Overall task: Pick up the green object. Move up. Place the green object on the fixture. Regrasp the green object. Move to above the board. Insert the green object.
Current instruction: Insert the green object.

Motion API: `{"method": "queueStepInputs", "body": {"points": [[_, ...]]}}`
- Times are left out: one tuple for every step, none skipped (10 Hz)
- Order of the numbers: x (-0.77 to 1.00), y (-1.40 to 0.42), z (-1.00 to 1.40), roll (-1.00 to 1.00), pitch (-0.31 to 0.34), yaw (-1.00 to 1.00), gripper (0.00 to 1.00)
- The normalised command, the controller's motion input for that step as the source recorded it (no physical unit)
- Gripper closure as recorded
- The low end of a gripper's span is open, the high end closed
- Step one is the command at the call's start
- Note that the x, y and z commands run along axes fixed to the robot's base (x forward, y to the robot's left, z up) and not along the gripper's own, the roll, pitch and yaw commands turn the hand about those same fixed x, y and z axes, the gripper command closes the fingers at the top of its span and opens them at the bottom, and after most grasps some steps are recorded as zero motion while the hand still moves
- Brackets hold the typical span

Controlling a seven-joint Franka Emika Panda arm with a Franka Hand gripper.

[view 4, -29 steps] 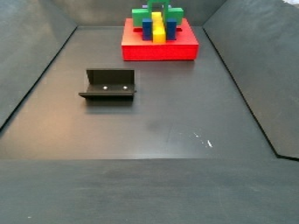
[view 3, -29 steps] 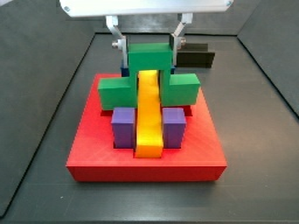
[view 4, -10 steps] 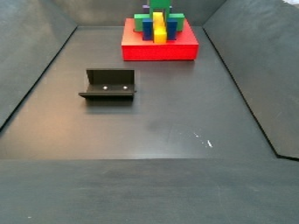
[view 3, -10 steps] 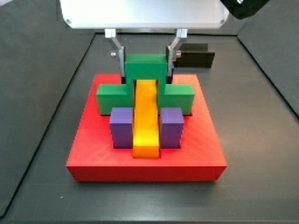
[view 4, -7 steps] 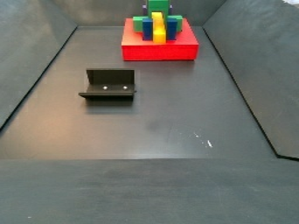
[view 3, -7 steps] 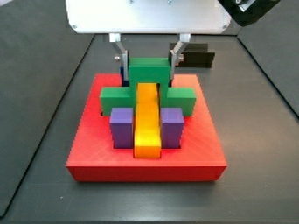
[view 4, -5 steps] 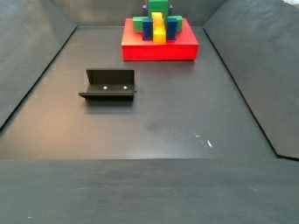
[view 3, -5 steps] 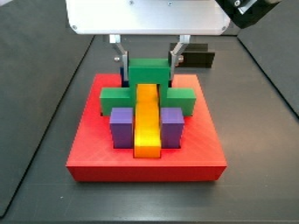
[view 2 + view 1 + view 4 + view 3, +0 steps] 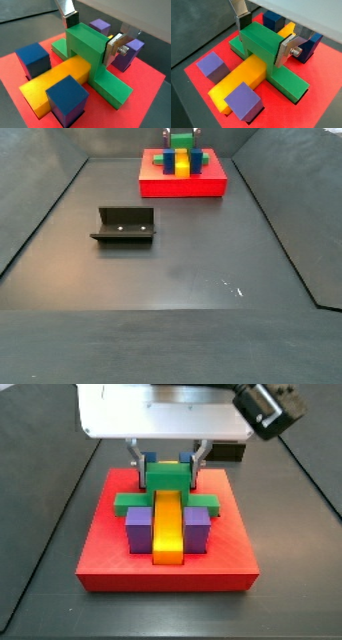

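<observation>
The gripper (image 9: 168, 456) stands low over the far part of the board (image 9: 167, 562) and its silver fingers (image 9: 286, 51) are closed on the raised middle of the green object (image 9: 264, 43). In both wrist views the green object (image 9: 87, 47) sits down in the red board, across the long yellow bar (image 9: 241, 80), with purple blocks (image 9: 212, 67) on one side and blue blocks (image 9: 35, 58) on the other. In a side view the fixture (image 9: 124, 226) stands on the dark floor, well apart from the board (image 9: 183, 184).

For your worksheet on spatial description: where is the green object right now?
The green object sits on the red board, straddling the yellow bar between the gripper's fingers in both wrist views; the fixture stands apart, empty.
</observation>
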Motion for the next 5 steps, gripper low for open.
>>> {"method": "queueStepInputs", "body": {"points": [[0.0, -0.01, -0.4, 0.05, -0.071, -0.03, 1.0], [-0.01, -0.04, -0.34, 0.11, -0.069, -0.02, 1.0], [-0.09, -0.05, -0.3, 0.13, -0.057, 0.0, 1.0], [0.0, 0.0, -0.17, 0.08, 0.0, 0.0, 1.0], [0.0, 0.0, 0.0, 0.0, 0.0, 0.0, 1.0]]}}
